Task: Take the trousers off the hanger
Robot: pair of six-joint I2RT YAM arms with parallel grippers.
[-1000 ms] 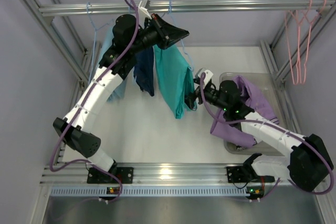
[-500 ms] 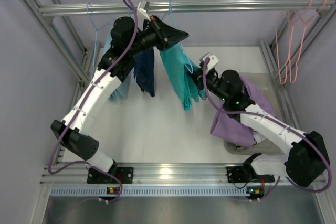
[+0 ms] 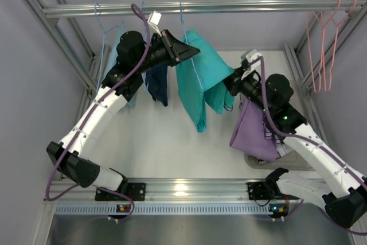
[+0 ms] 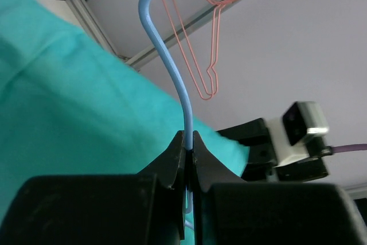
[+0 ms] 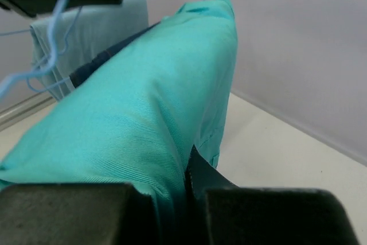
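Left gripper (image 4: 188, 137): jaws clamped on the neck of the light-blue hanger (image 4: 187, 113), just under its hook.
Right gripper (image 5: 186, 167): jaws pinched shut on a fold of the teal trousers (image 5: 143, 96).
Teal trousers: draped on the hanger below the left jaws, stretched across to the right jaws.

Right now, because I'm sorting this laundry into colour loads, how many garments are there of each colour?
teal trousers: 1
navy garment: 1
pale blue-green garment: 1
purple garment: 1
Total: 4
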